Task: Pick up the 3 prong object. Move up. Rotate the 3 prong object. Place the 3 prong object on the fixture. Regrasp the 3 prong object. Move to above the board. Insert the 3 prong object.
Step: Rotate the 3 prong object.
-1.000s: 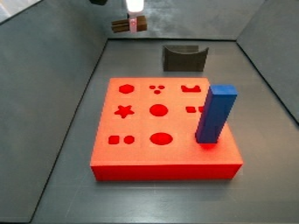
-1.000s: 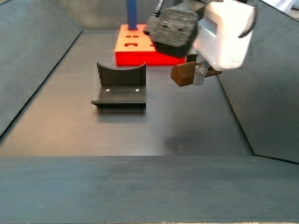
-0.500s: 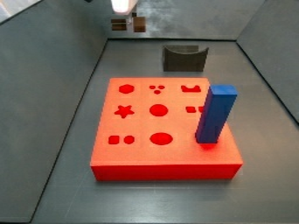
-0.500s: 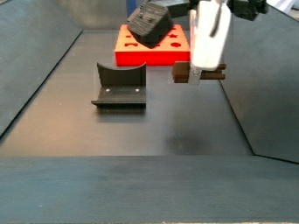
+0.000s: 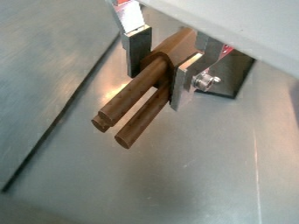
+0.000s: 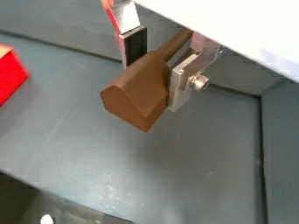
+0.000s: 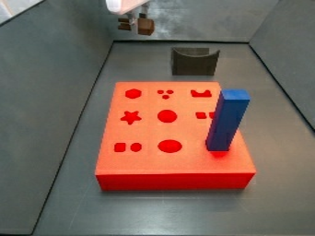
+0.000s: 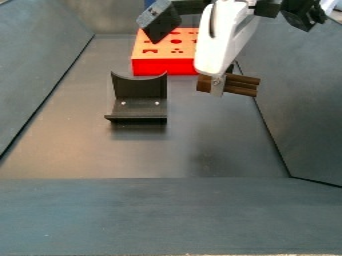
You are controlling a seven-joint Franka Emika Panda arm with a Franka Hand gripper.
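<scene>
Aloft, gripper clamps the 3 prong object.

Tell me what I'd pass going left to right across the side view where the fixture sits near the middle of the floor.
Fixture → board, further back → gripper, raised above the floor, jaws shut on the 3 prong object.

Surface: dark grey floor, walled sides.
Centre: large flat square red-orange board with shaped cut-outs.
Far end: small dark grey fixture, standing apart from the board.
Gripper: airborne above the floor, near the fixture.
</scene>
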